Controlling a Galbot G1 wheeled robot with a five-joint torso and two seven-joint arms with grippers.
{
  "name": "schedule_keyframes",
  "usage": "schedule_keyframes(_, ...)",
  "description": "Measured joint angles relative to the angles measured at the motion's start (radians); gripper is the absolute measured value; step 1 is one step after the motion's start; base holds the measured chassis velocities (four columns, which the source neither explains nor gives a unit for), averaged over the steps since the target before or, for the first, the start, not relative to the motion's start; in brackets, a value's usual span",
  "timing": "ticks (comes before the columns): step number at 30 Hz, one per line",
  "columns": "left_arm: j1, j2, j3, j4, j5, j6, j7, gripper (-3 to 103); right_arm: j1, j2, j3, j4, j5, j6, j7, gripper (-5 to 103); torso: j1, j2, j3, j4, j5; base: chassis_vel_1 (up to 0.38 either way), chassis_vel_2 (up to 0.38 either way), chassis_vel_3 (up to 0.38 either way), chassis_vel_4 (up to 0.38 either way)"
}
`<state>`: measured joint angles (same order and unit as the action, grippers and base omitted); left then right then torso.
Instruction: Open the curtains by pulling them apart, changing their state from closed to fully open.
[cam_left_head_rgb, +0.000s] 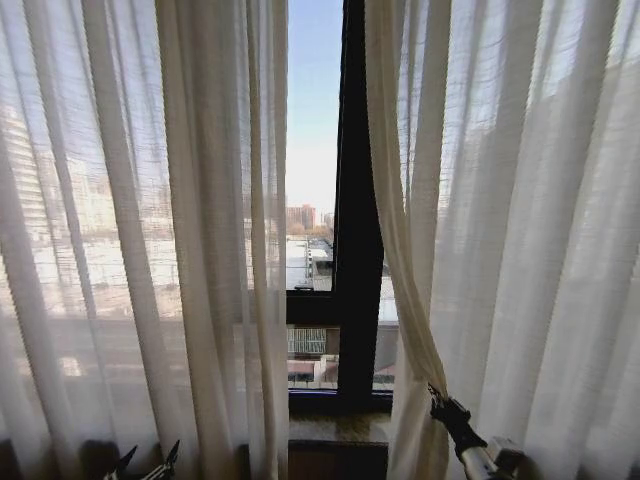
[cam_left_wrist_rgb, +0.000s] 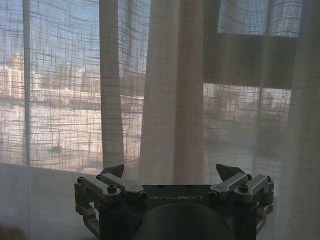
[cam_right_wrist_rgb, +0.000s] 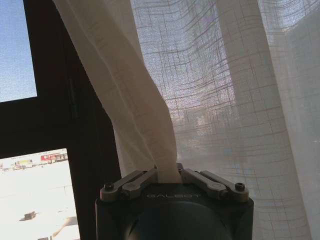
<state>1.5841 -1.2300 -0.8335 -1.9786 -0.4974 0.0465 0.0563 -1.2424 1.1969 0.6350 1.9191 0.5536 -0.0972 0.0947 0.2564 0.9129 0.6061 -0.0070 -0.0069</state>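
Head view: the left curtain panel (cam_left_head_rgb: 150, 240) hangs straight; its inner edge stands left of the dark window frame bar (cam_left_head_rgb: 355, 200). A gap of bare glass lies between the panels, with sky and city beyond. The right curtain panel (cam_left_head_rgb: 510, 230) has its inner edge drawn down and sideways to the right gripper (cam_left_head_rgb: 438, 400), low on the right, pinched on the fabric. The left gripper (cam_left_head_rgb: 145, 462) sits low on the left, in front of the left panel. A stone sill (cam_left_head_rgb: 338, 428) runs below the glass.

Left wrist view: the left gripper (cam_left_wrist_rgb: 170, 172), marked "GALBOT", has its fingers spread wide, holding nothing; the left panel (cam_left_wrist_rgb: 170, 90) hangs just beyond.

Right wrist view: the right gripper (cam_right_wrist_rgb: 168, 172), marked "GALBOT", is clamped on a bunched fold of the right panel (cam_right_wrist_rgb: 150, 115), the frame bar (cam_right_wrist_rgb: 75, 100) beside it.
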Motion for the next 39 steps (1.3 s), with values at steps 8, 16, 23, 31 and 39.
schedule_keyframes(8,-0.005,0.003,0.005,0.004,-0.001,-0.001,0.001,100,-0.008,-0.007,0.019,0.002,0.0,0.001,-0.001,1,0.0,0.0,0.0,0.0001,-0.0001,-0.074,-0.071,0.08,0.079)
schedule_keyframes(16,-0.011,0.006,0.007,0.004,-0.002,-0.001,0.002,100,-0.026,-0.019,0.044,0.02,0.005,0.001,0.0,1,0.0,0.0,0.0,-0.0001,0.0,-0.102,-0.107,0.082,0.09)
schedule_keyframes(23,0.0,0.006,0.005,0.003,-0.003,-0.01,0.004,100,-0.039,-0.019,0.055,0.032,0.005,0.001,0.002,1,0.0,0.0,0.0,0.0001,0.0,-0.123,-0.122,0.147,0.128)
schedule_keyframes(31,0.0,0.001,0.007,0.003,-0.002,-0.015,0.015,100,-0.05,-0.017,0.064,0.038,0.003,0.0,0.001,1,0.0,0.0,0.0,-0.0001,0.0002,-0.138,-0.144,0.133,0.139)
schedule_keyframes(39,0.003,-0.001,0.006,0.0,-0.001,-0.017,0.015,100,-0.063,-0.009,0.073,0.053,0.001,0.0,-0.001,1,0.0,0.0,0.0,0.0,0.0,-0.118,-0.133,0.108,0.125)
